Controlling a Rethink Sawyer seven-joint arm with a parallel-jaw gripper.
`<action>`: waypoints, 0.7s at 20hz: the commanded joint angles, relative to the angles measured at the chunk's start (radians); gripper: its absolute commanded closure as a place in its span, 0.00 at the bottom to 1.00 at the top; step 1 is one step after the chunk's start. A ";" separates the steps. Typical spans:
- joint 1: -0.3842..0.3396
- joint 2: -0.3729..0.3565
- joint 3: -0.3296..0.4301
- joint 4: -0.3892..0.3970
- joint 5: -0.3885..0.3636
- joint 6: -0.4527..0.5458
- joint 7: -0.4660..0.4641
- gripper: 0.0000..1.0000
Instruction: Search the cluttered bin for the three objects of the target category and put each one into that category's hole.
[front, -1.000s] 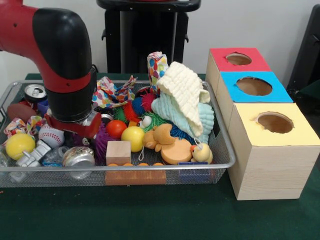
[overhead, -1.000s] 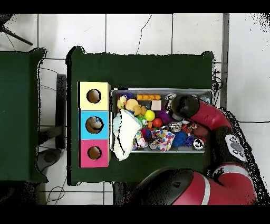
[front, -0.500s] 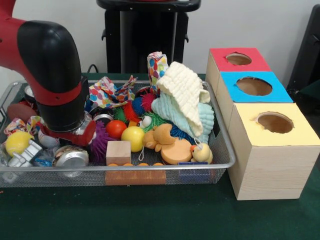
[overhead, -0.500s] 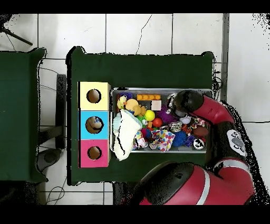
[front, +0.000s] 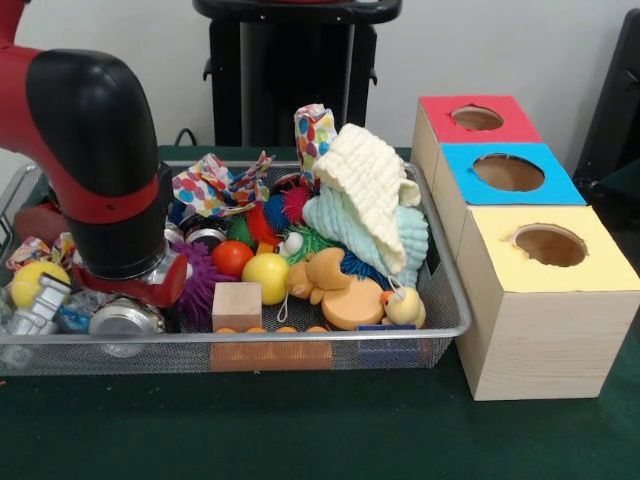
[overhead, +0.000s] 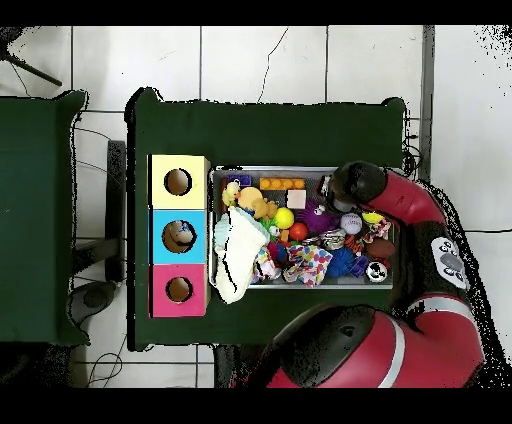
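target: category is not being stated; judging by where the arm is working, the silver can (front: 122, 319) is the likely pick
can place: lying on its side in the front view's near-left corner of the wire bin (front: 300, 334), against the near rim, right under the arm's wrist
can handling: probably light, thin-walled and stiff but easy to dent, with a slick metal skin; being round, it is likely rolling off if nudged
where to hold: across the cylinder's middle and square to its axis, not on the end rims; squeeze gently
gripper (front: 130, 290): sitting down among the clutter above the can; the bulky wrist is hiding it, but it is open; whether it is touching the can cannot be told
neighbours: crumpled clear plastic bottle just beside the can toward the bin's left edge; purple spiky ball (front: 205, 283) and wooden block (front: 237, 305) on the other side, crowding the approach
further out: yellow ball (front: 266, 276) mid-bin; cloth pile (front: 370, 195) leaning at the right end
holes: yellow box (front: 545, 290), blue box (front: 510, 172) and red box (front: 477, 118) standing in a row outside the bin's right edge
risk: can may be slipping sideways under the gripper
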 joint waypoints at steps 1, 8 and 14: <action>-0.049 0.010 0.170 -0.070 -0.095 0.000 -0.297 0.00; -0.096 0.000 0.264 -0.045 -0.166 -0.024 -0.361 1.00; -0.133 -0.016 0.312 0.000 -0.202 -0.080 -0.284 1.00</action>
